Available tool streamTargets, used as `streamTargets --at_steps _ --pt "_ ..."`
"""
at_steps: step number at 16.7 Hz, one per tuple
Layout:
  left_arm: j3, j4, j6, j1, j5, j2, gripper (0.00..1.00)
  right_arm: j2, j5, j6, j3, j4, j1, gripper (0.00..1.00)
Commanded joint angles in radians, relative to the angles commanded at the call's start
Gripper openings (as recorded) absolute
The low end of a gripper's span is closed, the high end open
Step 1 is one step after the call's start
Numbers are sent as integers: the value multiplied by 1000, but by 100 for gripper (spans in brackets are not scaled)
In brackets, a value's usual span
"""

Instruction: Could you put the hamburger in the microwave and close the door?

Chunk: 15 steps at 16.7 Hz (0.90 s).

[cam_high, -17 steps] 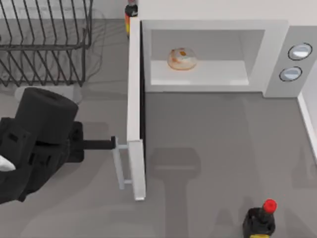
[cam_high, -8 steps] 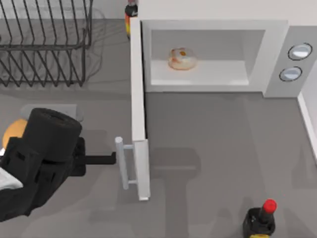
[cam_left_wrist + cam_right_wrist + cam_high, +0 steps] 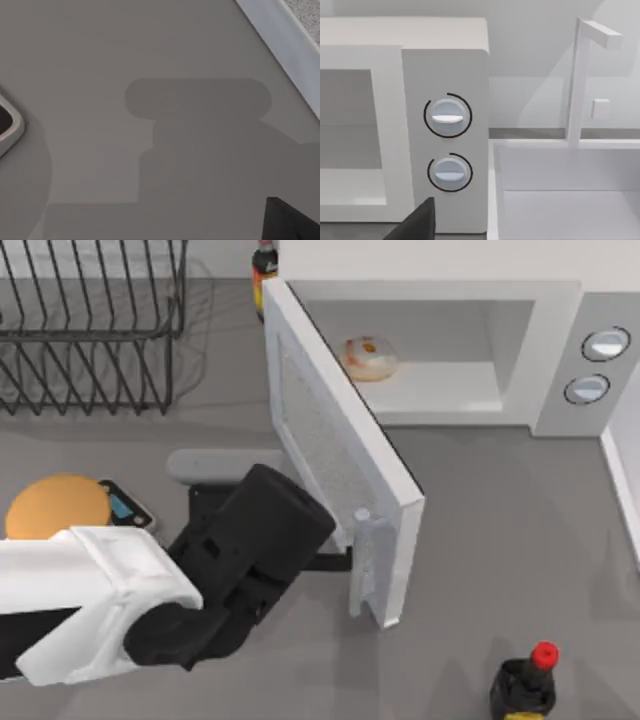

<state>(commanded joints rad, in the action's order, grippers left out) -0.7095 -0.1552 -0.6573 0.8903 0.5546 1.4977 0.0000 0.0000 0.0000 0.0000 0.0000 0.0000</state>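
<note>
While the hamburger (image 3: pixel 369 358) sits on the pale floor of the microwave (image 3: pixel 560 300), toward the left of the cavity, the door (image 3: pixel 335 445) stands partly swung in, slanting from its hinge at the oven's upper left corner down toward five o'clock. Its grey mesh window faces the left arm, and its bar handle (image 3: pixel 361 560) stands at the free edge, near the middle of the table (image 3: pixel 500 540).

At about eight o'clock from that handle lies the left arm, a white sleeve ending in a black wrist. The left hand (image 3: pixel 335 560) reaches as a thin dark finger to the handle and meets it; whether its fingers are open or closed I cannot tell. The left wrist view looks down on bare grey table with a broad shadow, the door's white lower edge (image 3: pixel 280 35) crossing one corner.

A flat orange disc (image 3: pixel 55 508) lies beside a small dark phone-like device at nine o'clock on the table, just beside the arm. A wire rack (image 3: pixel 90 330) stands at ten o'clock, a dark bottle (image 3: pixel 264 265) at the oven's upper left corner, and a red-capped bottle (image 3: pixel 528 680) at five o'clock.

The right wrist view faces the grey panel and its two silver knobs (image 3: pixel 447 116). A dark edge of the right hand (image 3: pixel 417 225) shows low there, its state not readable.
</note>
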Motion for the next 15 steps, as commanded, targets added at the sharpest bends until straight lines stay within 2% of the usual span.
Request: streamTargets --at_steps 2,8,15 --pt "-31 -9 -32 32 24 32 0 0 0 0 0 0 0 100" --pt "-46 -18 -43 41 27 46 0 0 0 0 0 0 0 100" --pt "-350 -147 -186 181 99 293 0 0 0 0 0 0 0 100"
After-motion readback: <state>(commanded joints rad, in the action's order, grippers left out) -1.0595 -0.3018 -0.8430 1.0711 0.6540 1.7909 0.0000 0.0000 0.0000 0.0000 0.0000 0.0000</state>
